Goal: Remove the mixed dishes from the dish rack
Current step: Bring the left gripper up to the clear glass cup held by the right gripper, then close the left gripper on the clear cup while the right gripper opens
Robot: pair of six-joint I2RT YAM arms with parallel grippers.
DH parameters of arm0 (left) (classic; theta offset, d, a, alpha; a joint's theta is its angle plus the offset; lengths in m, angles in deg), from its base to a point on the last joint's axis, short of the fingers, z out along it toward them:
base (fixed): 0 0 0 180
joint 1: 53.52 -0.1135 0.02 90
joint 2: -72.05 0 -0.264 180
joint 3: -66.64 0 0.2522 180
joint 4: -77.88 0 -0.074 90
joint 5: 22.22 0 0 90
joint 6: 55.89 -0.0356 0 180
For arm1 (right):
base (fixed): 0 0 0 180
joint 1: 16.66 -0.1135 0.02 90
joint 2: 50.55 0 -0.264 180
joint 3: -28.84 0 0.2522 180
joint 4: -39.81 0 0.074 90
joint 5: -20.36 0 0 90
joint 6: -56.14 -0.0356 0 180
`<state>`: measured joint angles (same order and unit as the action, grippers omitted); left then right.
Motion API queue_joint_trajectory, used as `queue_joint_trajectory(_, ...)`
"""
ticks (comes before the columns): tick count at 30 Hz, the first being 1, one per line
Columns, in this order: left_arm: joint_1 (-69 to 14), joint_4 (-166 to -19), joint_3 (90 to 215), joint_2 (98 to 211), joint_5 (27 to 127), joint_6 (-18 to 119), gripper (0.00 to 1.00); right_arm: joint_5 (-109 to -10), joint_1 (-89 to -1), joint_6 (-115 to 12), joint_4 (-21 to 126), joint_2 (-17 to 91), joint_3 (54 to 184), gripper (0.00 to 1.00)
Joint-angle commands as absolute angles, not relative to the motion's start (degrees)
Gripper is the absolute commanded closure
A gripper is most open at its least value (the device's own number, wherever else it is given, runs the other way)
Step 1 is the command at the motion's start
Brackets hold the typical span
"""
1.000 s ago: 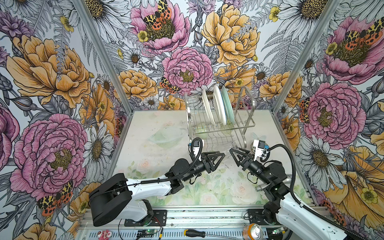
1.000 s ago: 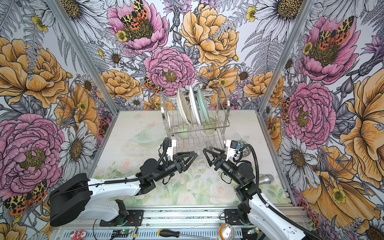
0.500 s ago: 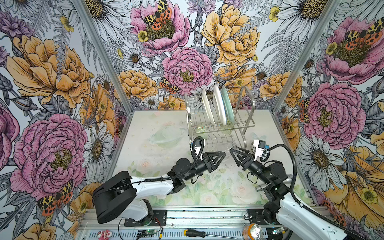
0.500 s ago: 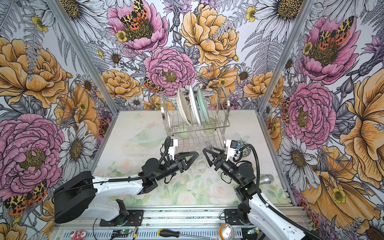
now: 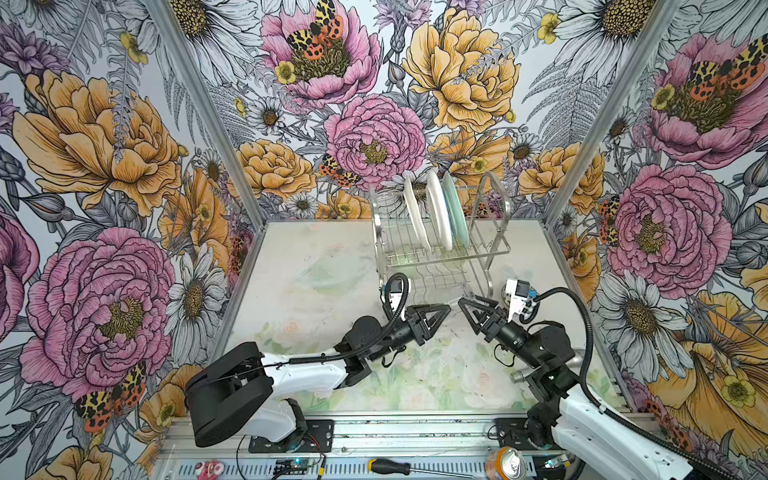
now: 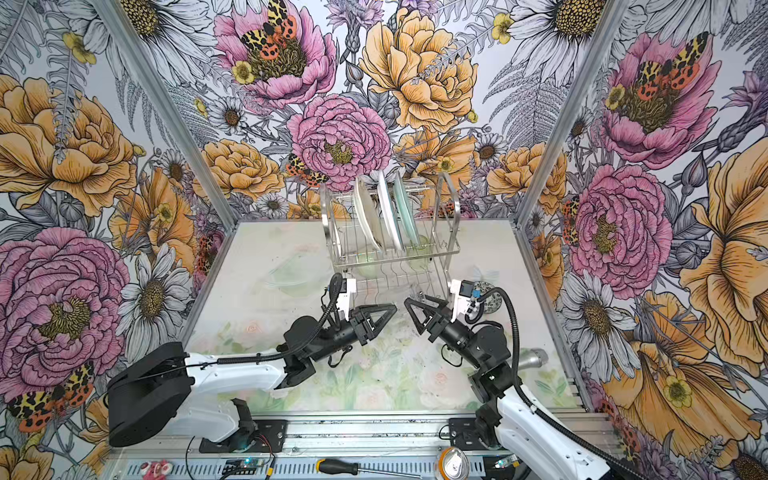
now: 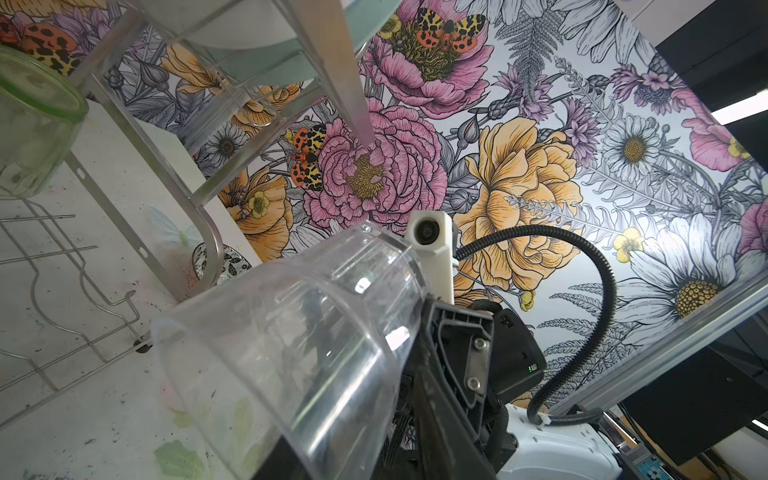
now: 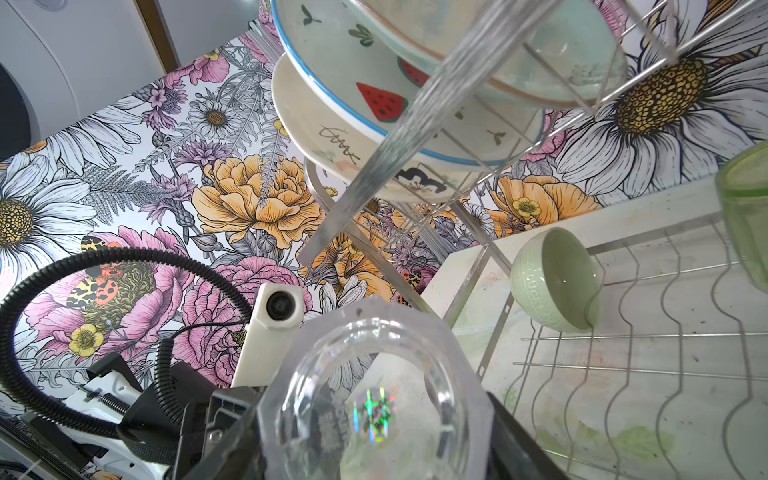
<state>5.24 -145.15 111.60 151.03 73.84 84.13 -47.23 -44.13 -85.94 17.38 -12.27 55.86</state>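
Three round ceramic plates (image 5: 438, 216): upright in shiny steel wire dish rack (image 5: 478, 253), far centre.
Clear faceted glass (image 8: 374, 374): clamped in right gripper (image 5: 467, 309), near the rack.
Left gripper (image 5: 440, 311): opening cannot be told.

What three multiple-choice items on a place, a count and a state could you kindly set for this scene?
1. The pale green bowl lies: A on the dish rack's lower tier; B on its upper shelf; C outside it.
2. The plates in the upper shelf number: A two; B three; C five.
3. The clear glass is: A upright on the lower tier; B held by the right pincer; C inside the bowl.
Key: A, it rests on the lower wires; B, three rims show; B, the pincer clamps its base.
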Motion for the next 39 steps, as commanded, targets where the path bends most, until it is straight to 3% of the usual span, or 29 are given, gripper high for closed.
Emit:
queue_joint_trajectory(1, 5.5, -146.6, 113.2, 151.4, 74.3, 84.7, 0.68, -46.0, -44.6, -85.5, 16.6, -14.1, 55.3, 0.49)
queue_joint_trajectory(14, 5.5, -144.4, 114.5, 151.9, 74.2, 84.5, 0.89, -45.5, -44.6, -84.8, 17.3, -14.3, 55.4, 0.47)
queue_joint_trajectory(18, 5.5, -143.6, 114.3, 151.2, 73.5, 84.1, 1.00, -45.7, -44.6, -84.7, 17.6, -14.1, 55.5, 0.38)
queue_joint_trajectory(27, 5.7, -140.0, 113.9, 148.7, 71.0, 82.0, 1.00, -46.7, -44.6, -84.1, 18.4, -14.1, 55.2, 0.12)
queue_joint_trajectory(39, 6.1, -132.0, 114.3, 143.7, 68.2, 78.1, 1.00, -48.7, -44.6, -81.8, 20.2, -14.4, 55.0, 0.05)
